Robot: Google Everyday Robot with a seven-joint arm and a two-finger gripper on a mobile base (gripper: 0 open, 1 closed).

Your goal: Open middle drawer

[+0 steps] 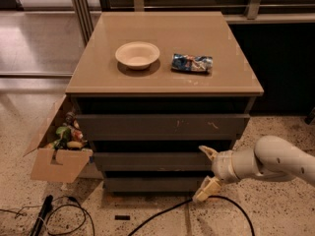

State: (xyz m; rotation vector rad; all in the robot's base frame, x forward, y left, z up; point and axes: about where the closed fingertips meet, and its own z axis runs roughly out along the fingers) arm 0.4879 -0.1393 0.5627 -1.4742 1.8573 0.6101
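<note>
The middle drawer is the plain dark grey-brown front between the scratched top front and the low bottom front. It looks shut, and its inner tray is hidden. My gripper comes in from the right on a pale arm, in front of the cabinet's lower right. It is open and empty. Its upper fingertip is at the right end of the middle drawer front. Its lower fingertip hangs below the bottom drawer, near the floor.
A cream bowl and a crumpled blue snack bag lie on the cabinet top. An open cardboard box with items stands against the cabinet's left side. Black cables run over the speckled floor in front.
</note>
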